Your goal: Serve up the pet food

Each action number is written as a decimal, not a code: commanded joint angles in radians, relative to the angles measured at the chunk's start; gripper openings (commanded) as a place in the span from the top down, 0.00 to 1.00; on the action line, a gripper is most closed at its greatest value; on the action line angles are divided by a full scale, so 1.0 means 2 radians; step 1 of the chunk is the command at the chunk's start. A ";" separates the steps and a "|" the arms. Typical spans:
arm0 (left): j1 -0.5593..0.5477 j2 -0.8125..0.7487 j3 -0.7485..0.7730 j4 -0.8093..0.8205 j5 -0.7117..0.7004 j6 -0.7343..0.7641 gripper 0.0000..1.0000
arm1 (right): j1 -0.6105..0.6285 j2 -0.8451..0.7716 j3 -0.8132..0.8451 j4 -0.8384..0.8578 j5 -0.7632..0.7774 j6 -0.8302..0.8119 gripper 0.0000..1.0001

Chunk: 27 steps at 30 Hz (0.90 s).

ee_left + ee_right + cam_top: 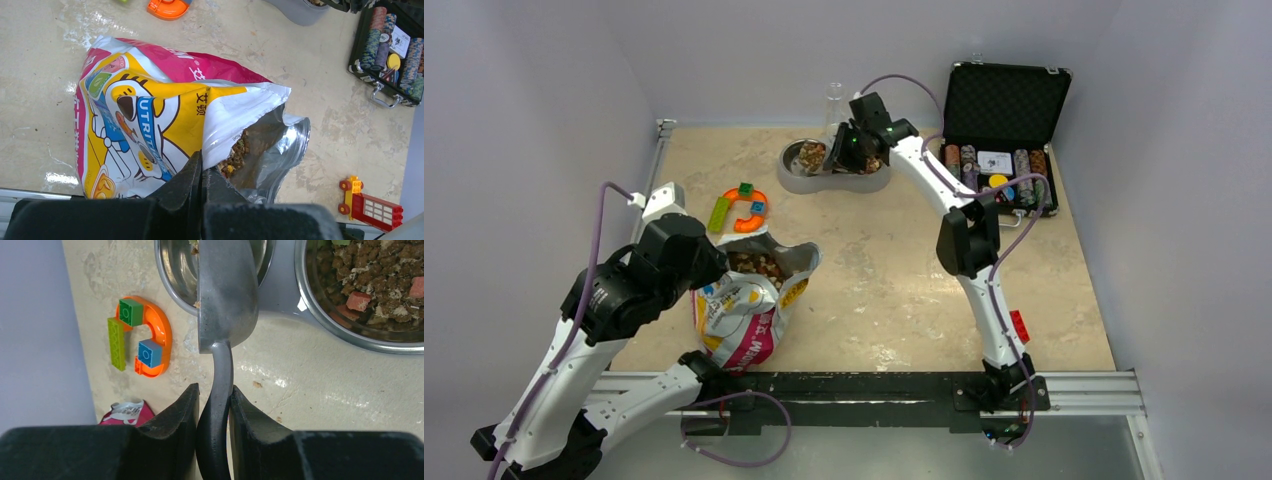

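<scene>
The pet food shows as brown kibble [234, 156] inside the open white, pink and yellow foil bag [150, 110], which stands at the near left [742, 318]. My left gripper [202, 162] is shut on the bag's white rim, seen from above at the bag's left edge [709, 268]. More pet food [372, 280] fills the right steel bowl of the grey double dish [796, 181]. My right gripper [214, 386] is shut on the dark handle of a metal scoop [227, 295]. The scoop's head lies over the rim of the left bowl [172, 275].
An orange toy with green and blue bricks [746, 209] lies between bag and dish. An open black case of poker chips [996, 160] stands at the back right. A red toy brick [1020, 326] lies by the right arm's base. A clear glass [834, 100] stands behind the dish.
</scene>
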<state>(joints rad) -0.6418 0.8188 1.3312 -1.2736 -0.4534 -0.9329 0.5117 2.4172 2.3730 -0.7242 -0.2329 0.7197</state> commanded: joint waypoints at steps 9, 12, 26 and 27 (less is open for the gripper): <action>0.003 -0.006 -0.003 -0.058 0.009 -0.015 1.00 | 0.036 0.010 0.049 0.019 0.107 -0.132 1.00; 0.003 -0.005 -0.002 -0.057 0.010 -0.018 1.00 | 0.043 0.014 0.051 0.012 0.132 -0.157 1.00; 0.002 0.002 -0.001 -0.055 0.020 -0.024 1.00 | 0.068 0.013 0.049 0.015 0.233 -0.272 1.00; 0.002 0.002 -0.001 -0.057 0.020 -0.024 1.00 | 0.071 0.014 0.048 0.017 0.240 -0.281 1.00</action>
<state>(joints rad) -0.6418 0.8272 1.3285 -1.3006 -0.4229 -0.9775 0.6319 2.4538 2.4237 -0.7120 0.1154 0.2893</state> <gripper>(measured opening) 0.018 0.271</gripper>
